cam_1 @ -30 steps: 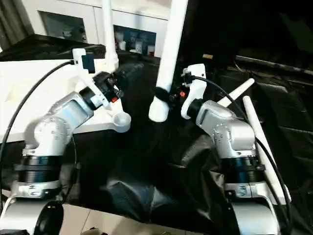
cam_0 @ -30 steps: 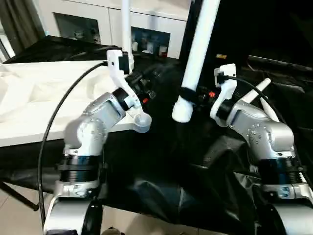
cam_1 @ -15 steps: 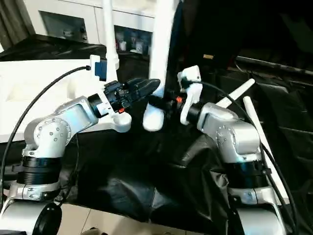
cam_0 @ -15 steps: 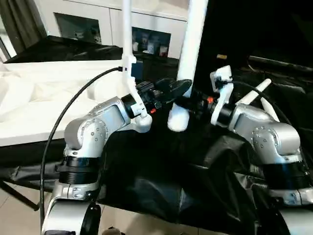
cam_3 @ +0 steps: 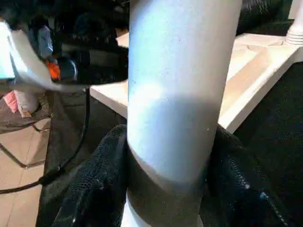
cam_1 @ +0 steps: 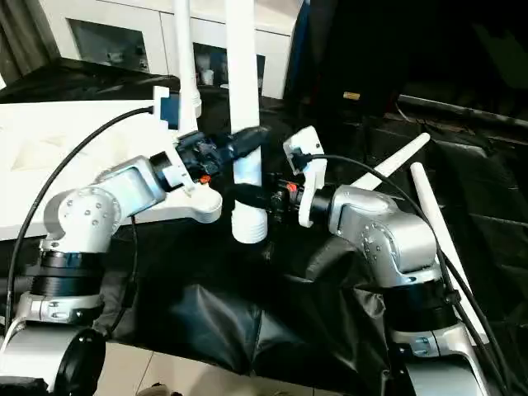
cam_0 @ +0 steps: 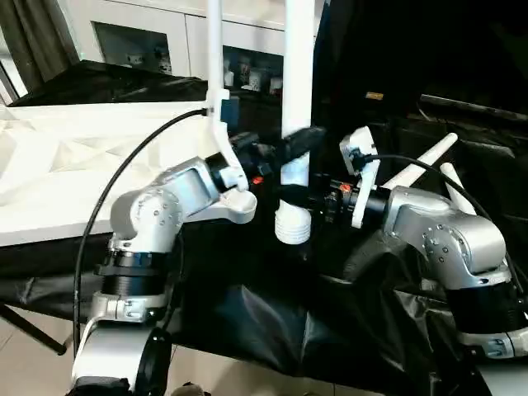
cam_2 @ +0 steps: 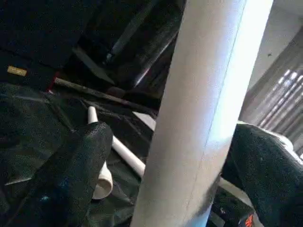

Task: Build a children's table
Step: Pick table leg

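Black sheeting [cam_0: 272, 322] drapes the work surface in front of the robot, and behind it stands a white cabinet [cam_0: 157, 41] with glass doors. On the robot's left lies the white table top [cam_0: 74, 157], one round corner socket [cam_0: 238, 202] jutting toward the middle; a leg [cam_0: 214, 41] already rises upright from the top's far edge.

Between the two arms a second leg [cam_0: 297, 107] stands upright, its ribbed threaded end [cam_0: 292, 225] pointing down, just beside the corner socket and apart from it. The right gripper [cam_0: 299, 198] is clamped around this leg low on the tube, just above the threads; in the right wrist view its black fingers [cam_3: 99, 189] press both sides of the white tube. The left gripper [cam_0: 295, 142] reaches the same leg higher up, and its fingers [cam_2: 71, 175] bracket the tube with a gap on either side, so it looks spread rather than gripping.

Two more legs [cam_0: 421, 161] lie on the sheeting to the robot's right.
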